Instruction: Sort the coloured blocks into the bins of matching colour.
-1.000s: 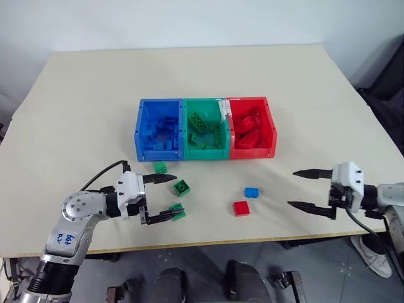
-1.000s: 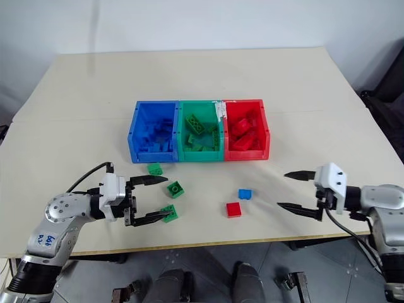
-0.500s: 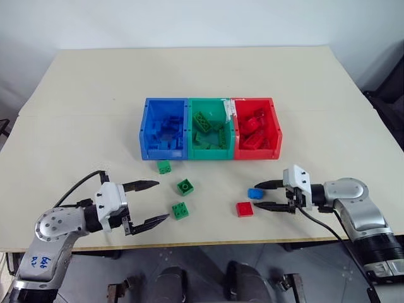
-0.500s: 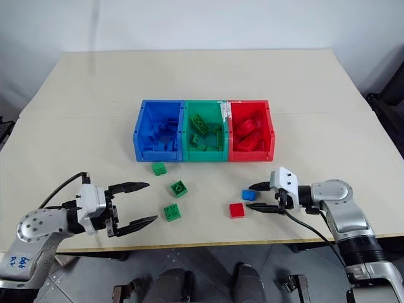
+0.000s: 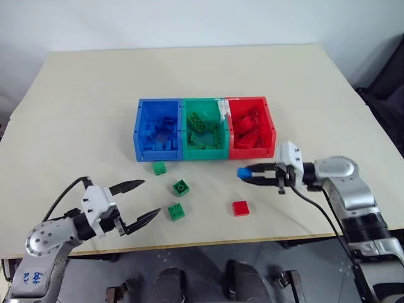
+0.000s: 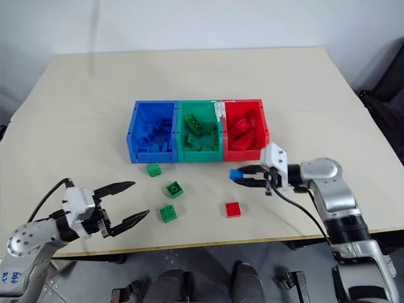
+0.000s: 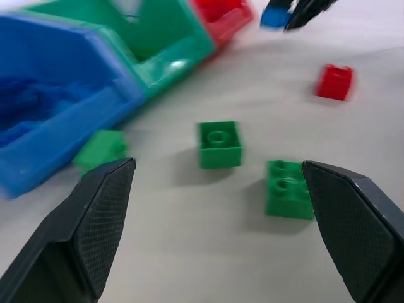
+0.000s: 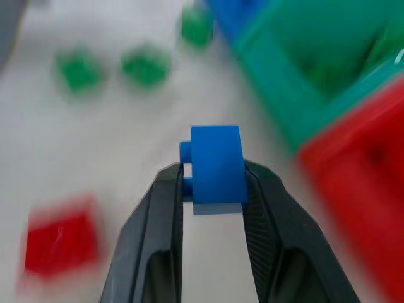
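Pinching blue block [image 8: 214, 164] at tips, R tool [image 5: 247, 175]; L tool [image 5: 140, 201] spread, empty.

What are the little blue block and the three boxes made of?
The blue block, pinched in the right gripper, looks like hard, smooth moulded plastic: crisp edges, even colour. The bins look like glossy plastic too, with thin stiff walls that catch the light. The table is matt beige; its material isn't clear.

silver-grey arms with black cables, white wrist blocks, 2 black-fingered pincers.
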`<action>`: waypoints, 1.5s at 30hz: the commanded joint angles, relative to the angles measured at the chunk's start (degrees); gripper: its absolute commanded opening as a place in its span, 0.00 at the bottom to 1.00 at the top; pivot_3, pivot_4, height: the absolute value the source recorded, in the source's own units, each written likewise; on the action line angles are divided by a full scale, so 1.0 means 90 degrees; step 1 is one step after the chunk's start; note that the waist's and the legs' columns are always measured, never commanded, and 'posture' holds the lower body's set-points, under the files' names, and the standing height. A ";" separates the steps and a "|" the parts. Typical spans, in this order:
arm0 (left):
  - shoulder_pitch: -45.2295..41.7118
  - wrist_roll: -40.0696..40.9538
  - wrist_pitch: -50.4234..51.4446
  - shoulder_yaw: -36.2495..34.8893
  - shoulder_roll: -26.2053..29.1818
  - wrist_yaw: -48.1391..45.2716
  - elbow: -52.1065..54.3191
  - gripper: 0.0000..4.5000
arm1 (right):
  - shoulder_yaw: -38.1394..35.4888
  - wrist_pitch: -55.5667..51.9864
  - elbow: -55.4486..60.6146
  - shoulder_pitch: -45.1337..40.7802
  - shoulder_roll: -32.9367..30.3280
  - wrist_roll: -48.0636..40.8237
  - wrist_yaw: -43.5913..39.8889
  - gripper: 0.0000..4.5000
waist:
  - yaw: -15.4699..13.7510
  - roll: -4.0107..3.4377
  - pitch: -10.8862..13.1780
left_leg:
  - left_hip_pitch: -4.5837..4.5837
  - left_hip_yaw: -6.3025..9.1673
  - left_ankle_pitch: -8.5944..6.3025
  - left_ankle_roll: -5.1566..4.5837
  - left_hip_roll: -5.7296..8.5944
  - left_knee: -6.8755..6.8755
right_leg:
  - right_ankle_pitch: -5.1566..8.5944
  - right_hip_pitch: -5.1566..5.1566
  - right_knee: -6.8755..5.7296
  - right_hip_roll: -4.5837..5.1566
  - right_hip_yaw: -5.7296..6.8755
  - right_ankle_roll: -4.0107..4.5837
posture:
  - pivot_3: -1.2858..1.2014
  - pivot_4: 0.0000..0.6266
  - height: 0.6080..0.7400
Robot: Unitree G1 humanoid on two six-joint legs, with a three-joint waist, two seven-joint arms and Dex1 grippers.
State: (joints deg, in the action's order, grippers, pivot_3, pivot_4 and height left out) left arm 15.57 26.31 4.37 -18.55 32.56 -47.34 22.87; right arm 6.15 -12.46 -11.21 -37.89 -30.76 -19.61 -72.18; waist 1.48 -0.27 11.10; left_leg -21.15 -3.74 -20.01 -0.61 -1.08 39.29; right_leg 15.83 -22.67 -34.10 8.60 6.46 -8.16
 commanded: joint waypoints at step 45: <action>-0.2724 -0.0294 0.0058 0.1632 0.0393 -0.1115 -0.1459 1.00 | -0.2312 0.1682 0.0891 0.2996 -0.1241 -0.0365 0.0122 0.99 | -0.0161 0.0035 -0.0023 | -0.0006 -0.0108 -0.0011 0.0006 0.0002 -0.0005 | 0.0013 -0.0076 -0.0069 -0.0005 -0.0020 0.0028 | 0.52 0.24 1.00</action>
State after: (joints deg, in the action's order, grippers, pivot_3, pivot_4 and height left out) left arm -8.36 24.23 6.81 -4.05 36.12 -56.16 9.88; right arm -10.67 -0.74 -3.02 -11.82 -41.20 -21.06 -71.05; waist 0.03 0.04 10.89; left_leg -21.19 -4.75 -20.11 -0.56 -1.07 39.25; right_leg 15.95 -23.36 -34.73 8.56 6.27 -7.90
